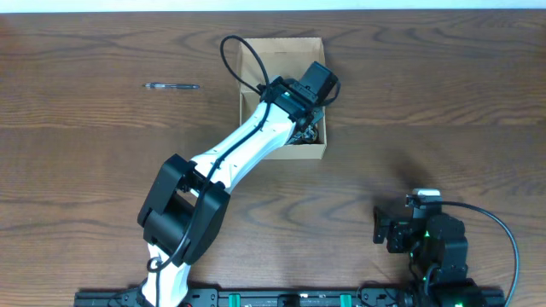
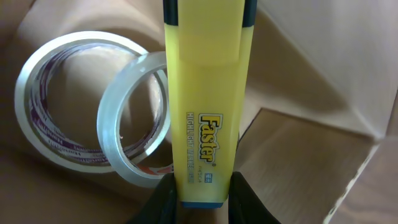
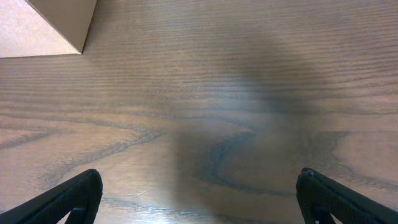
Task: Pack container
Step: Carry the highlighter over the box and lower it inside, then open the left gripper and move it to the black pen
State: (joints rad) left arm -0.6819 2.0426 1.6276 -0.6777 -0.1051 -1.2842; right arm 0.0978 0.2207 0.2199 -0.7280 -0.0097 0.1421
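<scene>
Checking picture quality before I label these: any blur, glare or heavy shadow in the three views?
Overhead: even light, sharp, no strong glare on the table. Left wrist: the highlighter fills the frame, print legible, tape rolls slightly soft. Right wrist: a broad soft shadow on the wood, right fingers dark at the bottom corners.

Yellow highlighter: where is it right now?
The highlighter is clamped in the left tool inside the container, with two tape rolls just to its left in the left wrist view. Overhead, the arm hides it.
</scene>
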